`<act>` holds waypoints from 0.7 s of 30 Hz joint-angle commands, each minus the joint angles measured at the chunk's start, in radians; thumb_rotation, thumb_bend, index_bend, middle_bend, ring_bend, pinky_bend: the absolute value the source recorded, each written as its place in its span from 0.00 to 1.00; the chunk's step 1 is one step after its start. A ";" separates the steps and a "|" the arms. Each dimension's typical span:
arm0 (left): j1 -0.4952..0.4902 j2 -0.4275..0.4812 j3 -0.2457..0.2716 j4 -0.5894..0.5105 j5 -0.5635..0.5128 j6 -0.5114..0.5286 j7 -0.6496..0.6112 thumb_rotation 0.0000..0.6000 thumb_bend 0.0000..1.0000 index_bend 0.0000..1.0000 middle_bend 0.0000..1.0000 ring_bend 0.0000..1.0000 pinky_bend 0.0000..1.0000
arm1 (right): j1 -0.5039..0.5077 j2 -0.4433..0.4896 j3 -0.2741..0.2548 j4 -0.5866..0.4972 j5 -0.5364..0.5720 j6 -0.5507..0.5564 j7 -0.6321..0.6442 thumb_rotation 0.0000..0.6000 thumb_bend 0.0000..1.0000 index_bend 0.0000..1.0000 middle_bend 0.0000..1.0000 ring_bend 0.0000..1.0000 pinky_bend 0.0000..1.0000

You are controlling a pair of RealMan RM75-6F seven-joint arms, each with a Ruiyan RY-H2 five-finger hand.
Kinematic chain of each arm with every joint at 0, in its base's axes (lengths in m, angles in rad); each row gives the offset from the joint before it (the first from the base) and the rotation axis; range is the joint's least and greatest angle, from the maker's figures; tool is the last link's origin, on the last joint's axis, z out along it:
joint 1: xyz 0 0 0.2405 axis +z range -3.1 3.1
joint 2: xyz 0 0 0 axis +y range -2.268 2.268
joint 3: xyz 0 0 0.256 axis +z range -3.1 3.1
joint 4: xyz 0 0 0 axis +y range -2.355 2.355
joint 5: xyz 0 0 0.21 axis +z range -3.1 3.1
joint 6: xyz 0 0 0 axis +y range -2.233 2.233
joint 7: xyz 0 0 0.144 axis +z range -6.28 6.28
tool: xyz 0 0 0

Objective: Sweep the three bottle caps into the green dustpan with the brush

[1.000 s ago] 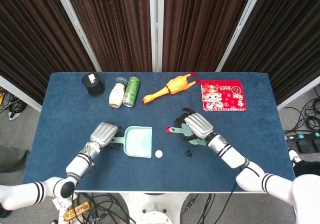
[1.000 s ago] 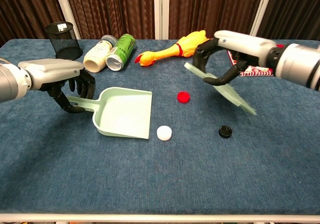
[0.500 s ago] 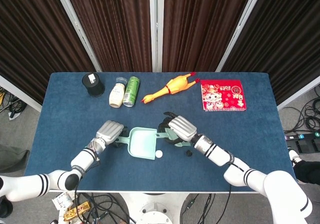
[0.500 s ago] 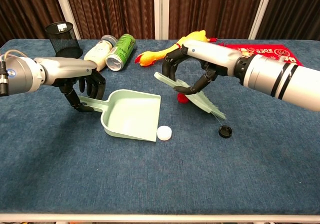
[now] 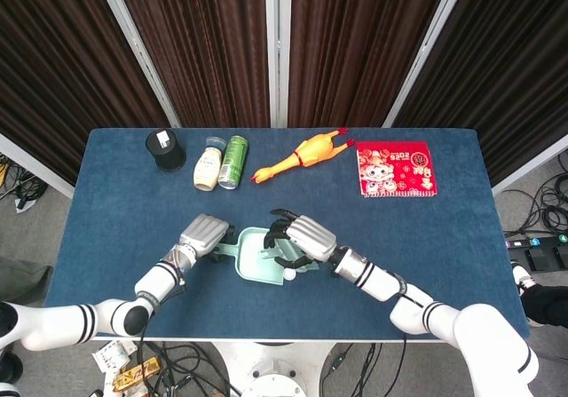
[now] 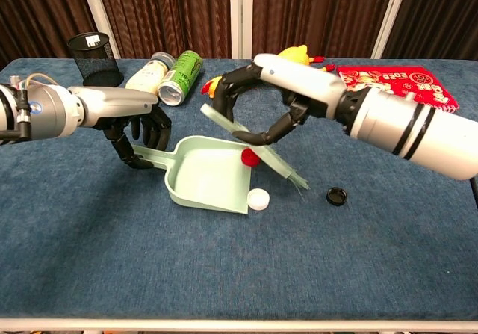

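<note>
The right hand [image 6: 258, 99] grips the brush [image 6: 254, 146], long axis slanting down-right, bristles beside the dustpan [image 6: 202, 177] mouth. The left hand [image 6: 142, 128] holds the dustpan's handle. The red cap [image 6: 250, 156] sits at the dustpan rim, the white cap [image 6: 258, 199] just outside, and the black cap [image 6: 336, 196] well apart.

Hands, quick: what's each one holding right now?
Left hand: grips the green dustpan by its handle.
Right hand: grips the brush.

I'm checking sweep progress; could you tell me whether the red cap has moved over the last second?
Yes. The red cap has moved left, away from the stationary black cap, to the dustpan mouth.
</note>
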 commanded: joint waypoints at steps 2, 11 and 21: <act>-0.009 0.000 0.007 -0.011 0.003 0.009 0.006 1.00 0.37 0.56 0.54 0.38 0.36 | -0.073 0.118 0.001 -0.139 0.037 0.056 -0.094 1.00 0.60 0.80 0.71 0.32 0.12; -0.033 -0.009 0.025 -0.023 -0.025 0.025 0.023 1.00 0.37 0.56 0.54 0.38 0.36 | -0.219 0.217 -0.045 -0.384 0.131 0.047 -0.301 1.00 0.62 0.80 0.71 0.32 0.12; -0.057 -0.014 0.036 -0.056 -0.079 0.061 0.058 1.00 0.37 0.56 0.54 0.38 0.36 | -0.265 0.087 -0.033 -0.305 0.140 0.045 -0.371 1.00 0.62 0.80 0.71 0.32 0.10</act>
